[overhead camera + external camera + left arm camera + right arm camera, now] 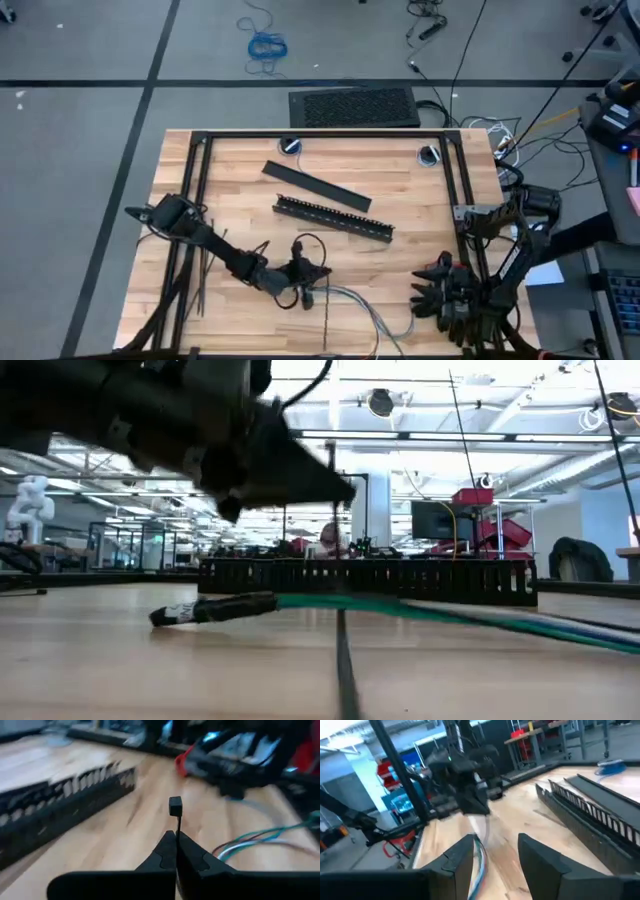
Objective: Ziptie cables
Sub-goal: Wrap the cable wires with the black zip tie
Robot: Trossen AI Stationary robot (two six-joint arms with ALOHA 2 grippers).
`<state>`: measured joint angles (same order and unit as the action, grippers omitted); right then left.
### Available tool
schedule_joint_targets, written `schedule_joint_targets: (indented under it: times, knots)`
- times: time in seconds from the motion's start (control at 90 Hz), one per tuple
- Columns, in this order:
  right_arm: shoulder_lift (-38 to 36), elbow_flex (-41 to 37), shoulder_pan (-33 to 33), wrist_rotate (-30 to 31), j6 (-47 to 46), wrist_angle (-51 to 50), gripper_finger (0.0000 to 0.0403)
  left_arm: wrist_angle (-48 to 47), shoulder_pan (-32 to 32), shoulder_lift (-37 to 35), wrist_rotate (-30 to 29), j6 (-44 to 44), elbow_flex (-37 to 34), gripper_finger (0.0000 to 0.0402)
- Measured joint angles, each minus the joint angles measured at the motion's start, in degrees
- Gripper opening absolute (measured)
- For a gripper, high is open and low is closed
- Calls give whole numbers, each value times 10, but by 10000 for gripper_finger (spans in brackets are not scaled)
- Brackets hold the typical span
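The cables (372, 312), thin blue, green and pale wires, lie on the wooden table near its front edge, between my two grippers. My left gripper (312, 272) hovers just left of them, shut on a thin black ziptie (175, 810). The ziptie's tail hangs down toward the near edge. More zipties (200, 285) lie at the table's left. My right gripper (495, 862) stands open at the front right. The cables (480, 855) show in the gap between its fingers, and I see no touch. My left gripper pinches the ziptie's strip just below its square head (177, 831) between its two shut fingertips. The head (175, 805) sticks out past the fingertips. In the low view the gripper is clear of the table. The rest of the strip shows below the fingers.
A black slotted bar (333, 217) lies across the table's middle, with a flat black bar (316, 186) behind it. A black frame (200, 150) runs along the table's far, left and right sides. A coiled blue cable (266, 45) and a black mat (352, 107) lie on the floor beyond.
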<state>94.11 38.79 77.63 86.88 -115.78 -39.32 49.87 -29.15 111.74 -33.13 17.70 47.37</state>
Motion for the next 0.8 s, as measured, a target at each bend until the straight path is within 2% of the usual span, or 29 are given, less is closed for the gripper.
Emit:
schedule_joint_targets:
  times: [0.1, 0.156, 0.267, 0.378, 0.467, 0.556, 0.656, 0.8]
  knots:
    - [-1, -2, -13, -51, 100, 67, 145, 6, 9, 0, 18, 1, 0, 0]
    - [1, 2, -26, -76, 187, 155, 145, 1, 12, 0, 18, 5, 0, 0]
    - [2, 9, -78, -111, 493, 326, 145, 0, 19, 0, 29, 13, 0, 0]
    - [-1, 32, -157, -223, 780, 438, 143, -3, 23, 0, 37, 14, 0, 0]
    - [-3, 58, -219, -301, 922, 490, 139, 0, 23, 0, 47, 14, 0, 0]
    - [-3, 78, -272, -352, 1002, 503, 134, 2, 20, 0, 49, 11, 0, 0]
    - [-3, 80, -324, -425, 1027, 512, 131, 8, 6, 0, 27, -8, 0, 0]
    - [-3, 72, -395, -609, 1016, 556, 130, 48, -15, 0, -12, -49, -3, 0]
